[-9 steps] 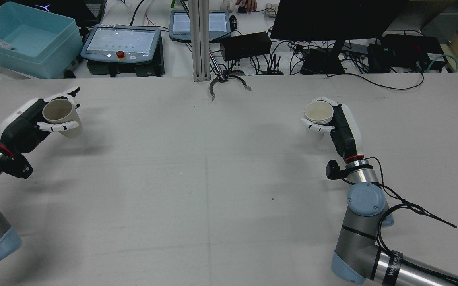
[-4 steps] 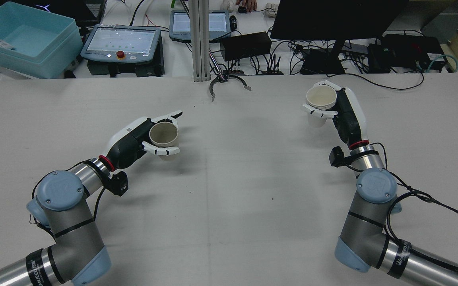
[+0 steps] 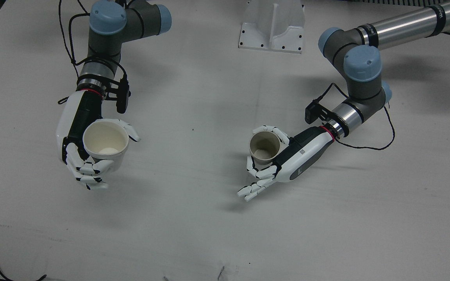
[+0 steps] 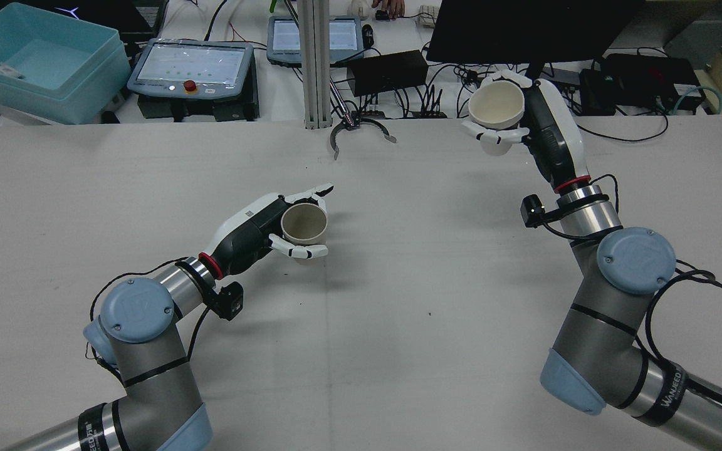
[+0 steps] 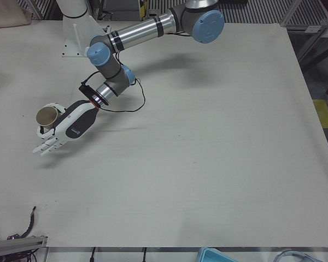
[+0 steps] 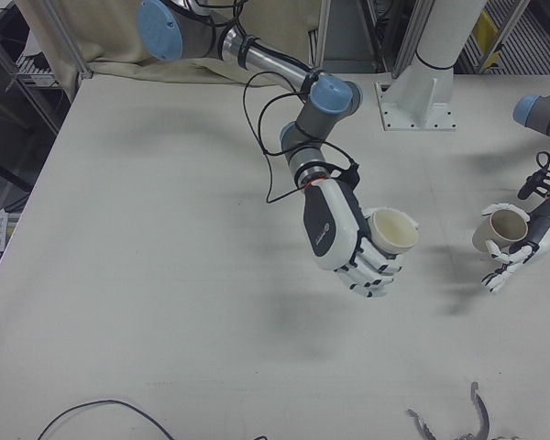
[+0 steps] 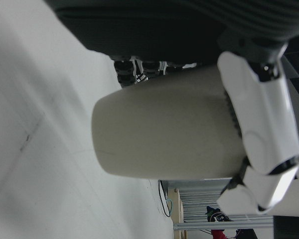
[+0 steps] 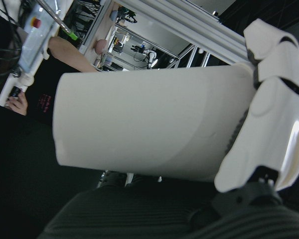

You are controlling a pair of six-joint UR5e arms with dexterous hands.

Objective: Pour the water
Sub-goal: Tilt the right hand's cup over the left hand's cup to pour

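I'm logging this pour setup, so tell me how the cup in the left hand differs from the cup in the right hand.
The cup in the left hand is tan and looks narrower; the cup in the right hand is off-white and looks wider. In the rear view, the left hand holds its cup low over the table near the middle, while the right hand holds its cup higher, toward the far edge. Both are upright paper cups, each gripped around the side.

On my screens both arms are silver-grey tubes with pale blue joint caps and black bands; lettering runs along the forearm tubes. Each wrist ends in a thin red ring just behind the hand. My left hand (image 3: 283, 160) and right hand (image 3: 77, 132) share a white shell over a black palm, with white segmented fingers (image 3: 88, 171) jointed in black. A small black box and loose black cables sit just behind each hand
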